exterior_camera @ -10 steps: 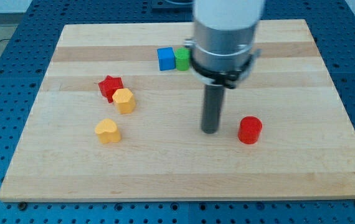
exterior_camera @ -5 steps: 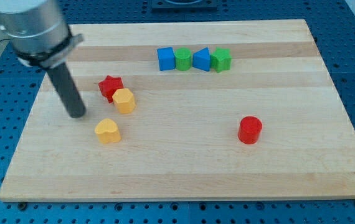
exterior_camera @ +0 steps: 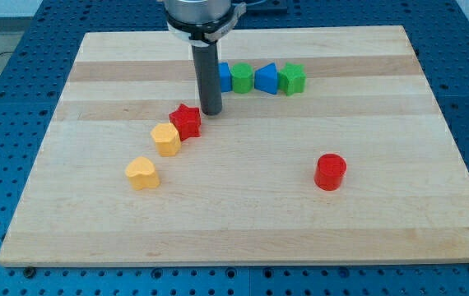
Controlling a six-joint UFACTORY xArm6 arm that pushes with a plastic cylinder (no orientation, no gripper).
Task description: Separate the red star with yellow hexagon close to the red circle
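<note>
The red star [exterior_camera: 186, 121] lies left of the bench's middle, and the yellow hexagon [exterior_camera: 166, 139] touches it at about its eight o'clock, so the two sit as a joined pair on a slant. That contact is what the task wants undone: the star has to come off the hexagon and finish near the red circle [exterior_camera: 330, 172], which stands well apart at roughly the star's four o'clock, on the right half of the bench [exterior_camera: 383, 238].

My tip [exterior_camera: 211, 110] rests on the bench just beside the star, at about its two o'clock, close enough that I cannot tell whether it touches. There is no hand here to spread or pinch, only the straight rod, so any work is done by pushing. From this side, a push toward seven or eight o'clock would likely press the star further into the hexagon; to send it toward the circle, the tip would probably need to get round between the two or to the star's ten o'clock side.

Further out, a yellow heart [exterior_camera: 142, 173] lies at the hexagon's seven o'clock, apart from it. Behind the rod, at the star's one o'clock, runs a row of a blue block [exterior_camera: 225, 76], a green block [exterior_camera: 242, 78], a second blue block [exterior_camera: 267, 78] and a second green block [exterior_camera: 292, 79].
</note>
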